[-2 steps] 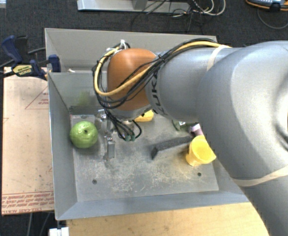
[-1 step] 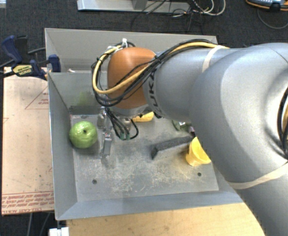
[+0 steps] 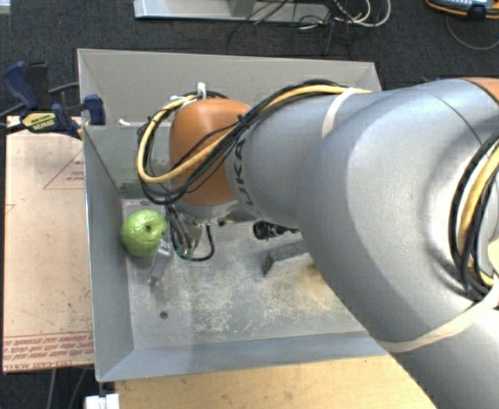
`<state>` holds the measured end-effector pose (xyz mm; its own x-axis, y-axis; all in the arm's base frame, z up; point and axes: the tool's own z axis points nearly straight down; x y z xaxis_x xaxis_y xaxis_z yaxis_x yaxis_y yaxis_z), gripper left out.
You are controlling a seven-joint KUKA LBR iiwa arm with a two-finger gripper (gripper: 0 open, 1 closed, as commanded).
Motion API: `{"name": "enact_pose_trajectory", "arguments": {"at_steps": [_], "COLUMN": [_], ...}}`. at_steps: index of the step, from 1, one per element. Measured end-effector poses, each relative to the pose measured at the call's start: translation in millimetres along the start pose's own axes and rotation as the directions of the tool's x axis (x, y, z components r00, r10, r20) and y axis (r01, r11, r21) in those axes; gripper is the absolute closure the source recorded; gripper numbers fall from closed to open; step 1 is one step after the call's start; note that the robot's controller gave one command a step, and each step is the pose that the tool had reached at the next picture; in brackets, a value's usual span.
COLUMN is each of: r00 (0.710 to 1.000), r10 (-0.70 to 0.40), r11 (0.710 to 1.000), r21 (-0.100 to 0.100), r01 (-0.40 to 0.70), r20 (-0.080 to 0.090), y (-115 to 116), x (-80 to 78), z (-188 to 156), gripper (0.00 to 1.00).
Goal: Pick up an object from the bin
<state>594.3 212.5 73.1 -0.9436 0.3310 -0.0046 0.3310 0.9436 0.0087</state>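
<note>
A green apple (image 3: 141, 232) lies against the bin's left wall, about halfway down it. My gripper (image 3: 158, 267) hangs under the orange wrist cover, right beside the apple on its lower right side and close to the bin floor. The wrist hides how the gripper stands around the apple, and whether the two touch cannot be made out.
A dark grey bar-shaped thing (image 3: 277, 257) lies on the bin floor right of the gripper, and a small black thing (image 3: 269, 228) peeks out from under the arm. The thick arm covers the bin's right half. Bare scuffed floor runs along the front wall.
</note>
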Motion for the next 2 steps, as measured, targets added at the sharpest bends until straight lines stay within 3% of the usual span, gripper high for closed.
{"name": "enact_pose_trajectory", "arguments": {"at_steps": [1,2], "r00": [0.847,0.848], "r10": [-0.532,-0.531], "r11": [0.847,0.848], "r21": [0.008,0.008], "r01": [0.532,0.531], "r20": [0.003,0.003], "y": [20.8,20.7], "x": [-8.8,-8.8], "z": [2.6,2.6], "gripper": [1.00,1.00]}}
